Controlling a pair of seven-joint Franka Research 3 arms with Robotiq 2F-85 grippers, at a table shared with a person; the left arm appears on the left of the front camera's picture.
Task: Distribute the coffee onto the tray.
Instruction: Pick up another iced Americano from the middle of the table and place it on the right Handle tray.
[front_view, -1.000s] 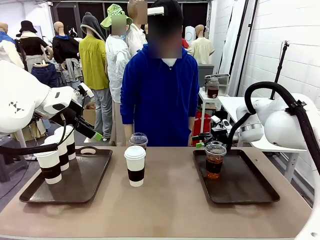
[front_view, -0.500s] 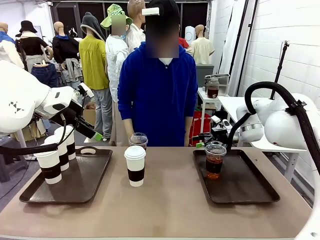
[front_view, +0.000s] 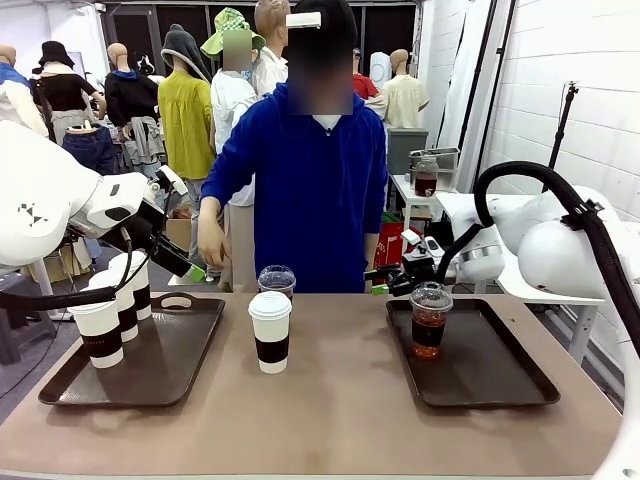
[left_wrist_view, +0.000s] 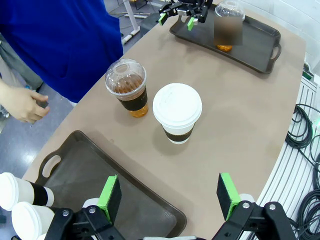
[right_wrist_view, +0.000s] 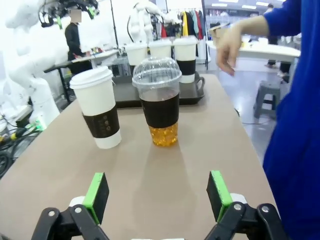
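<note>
My left gripper (left_wrist_view: 169, 196) hangs wide open and empty above the left tray (front_view: 190, 340), which carries three paper cups (front_view: 100, 335). The person's hand (front_view: 211, 240) has lifted. A lone paper cup (front_view: 270, 332) and an iced cup (front_view: 277, 281) wait mid-table. My right gripper (front_view: 385, 283), spread and empty, has swung clear of the iced coffee (front_view: 430, 320) on the right tray (front_view: 500, 375), so that drop looks done. The brown tabletop (front_view: 340, 430) is dry and the room behind is crowded.
</note>
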